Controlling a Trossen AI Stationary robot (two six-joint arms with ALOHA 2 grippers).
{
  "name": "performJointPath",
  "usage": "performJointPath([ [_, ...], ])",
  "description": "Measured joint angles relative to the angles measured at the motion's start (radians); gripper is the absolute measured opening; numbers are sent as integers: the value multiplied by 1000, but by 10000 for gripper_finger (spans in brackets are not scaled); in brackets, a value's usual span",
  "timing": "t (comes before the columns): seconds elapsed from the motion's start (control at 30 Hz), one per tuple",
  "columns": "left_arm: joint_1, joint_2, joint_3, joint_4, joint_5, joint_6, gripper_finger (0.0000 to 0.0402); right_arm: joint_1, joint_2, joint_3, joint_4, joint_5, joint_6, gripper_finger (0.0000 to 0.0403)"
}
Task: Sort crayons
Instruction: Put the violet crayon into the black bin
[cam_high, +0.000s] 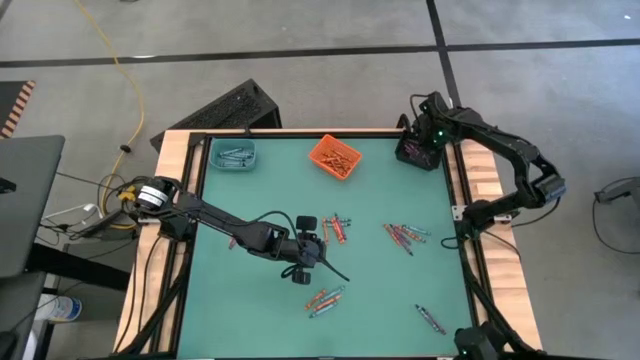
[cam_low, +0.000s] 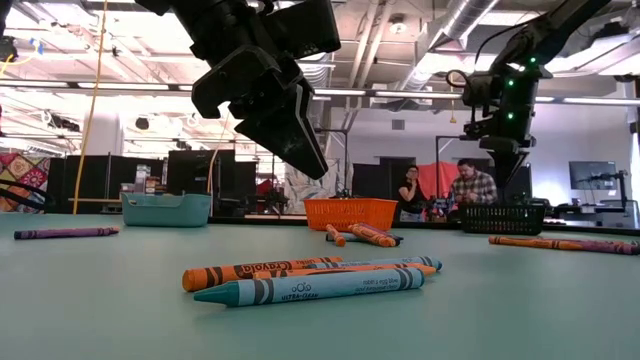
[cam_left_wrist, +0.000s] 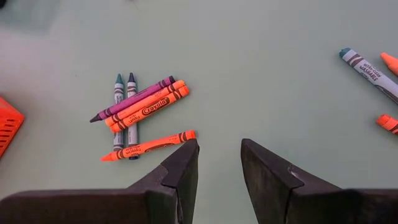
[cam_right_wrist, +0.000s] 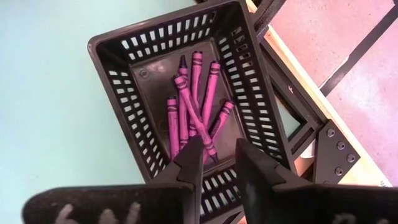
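Observation:
Loose crayons lie flat on the green table in small groups (cam_high: 337, 228) (cam_high: 405, 235) (cam_high: 325, 298). My left gripper (cam_left_wrist: 219, 149) hangs open above the table's middle, nothing between its fingers; a crayon group (cam_left_wrist: 140, 115) of orange, purple and blue-grey ones lies just beyond it. My right gripper (cam_right_wrist: 217, 146) stands open over the black bin (cam_right_wrist: 112, 68) at the far right corner, pointing down into it. Several purple-pink crayons (cam_right_wrist: 193, 106) lie on that bin's floor, clear of the fingers.
A teal bin (cam_high: 232, 153) with blue-grey crayons and an orange bin (cam_high: 335, 157) with orange ones stand along the far edge. One more crayon (cam_high: 430, 318) lies near the front right. A wooden frame (cam_high: 480, 180) borders the table. People stand in the room behind.

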Motion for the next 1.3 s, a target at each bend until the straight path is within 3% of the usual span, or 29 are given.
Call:
performJointPath([
  [0.5,0,0,0,0,0,0,112,31,0,0,-37,-7,47,88],
  [0.67,0,0,0,0,0,0,112,117,0,0,-143,-189,85,88],
  [0.8,0,0,0,0,0,0,112,262,0,0,-276,-366,89,88],
  [0.87,0,0,0,0,0,0,112,364,-3,0,-334,-402,108,88],
  [1.3,0,0,0,0,0,0,112,1106,-28,0,-273,-375,379,88],
])
